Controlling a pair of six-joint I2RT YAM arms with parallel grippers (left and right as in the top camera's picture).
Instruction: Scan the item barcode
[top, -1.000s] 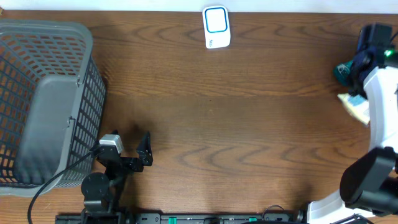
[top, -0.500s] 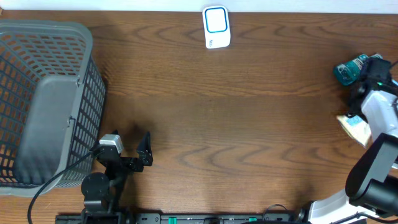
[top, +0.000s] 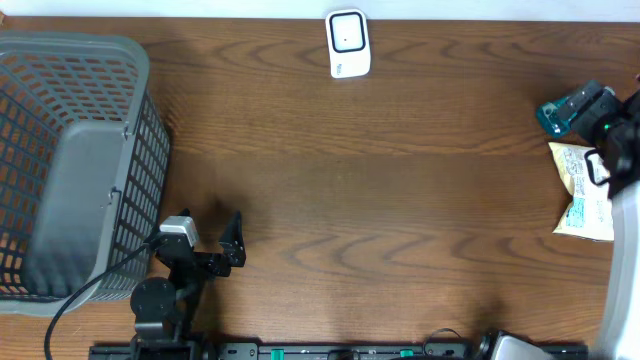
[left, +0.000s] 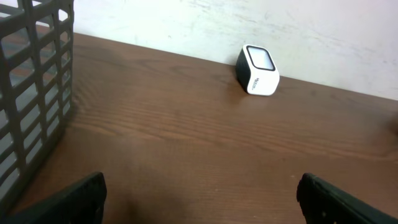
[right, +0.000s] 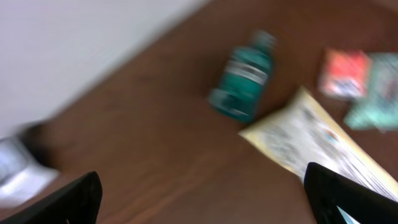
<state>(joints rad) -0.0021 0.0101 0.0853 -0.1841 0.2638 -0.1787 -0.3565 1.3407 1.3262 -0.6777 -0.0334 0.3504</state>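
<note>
Orange pkt (right: 343, 73) only in R-wrist view

The barcode scanner (top: 349, 43), a small white box with a dark-framed window, stands at the far edge of the table (top: 380, 200), well apart from the items. A teal bottle (top: 556, 113) lies on its side near the right edge. A pale yellow packet (top: 582, 192) lies flat just beside it.

Overhead camera looks straight down on the tabletop (top: 400, 200), white scanner (top: 348, 44) at the far edge. Left wrist camera sits low, facing that scanner from well back. Right wrist camera, blurred, looks down on a teal bottle (right: 242, 78) well right of the scanner, also seen overhead.
</note>
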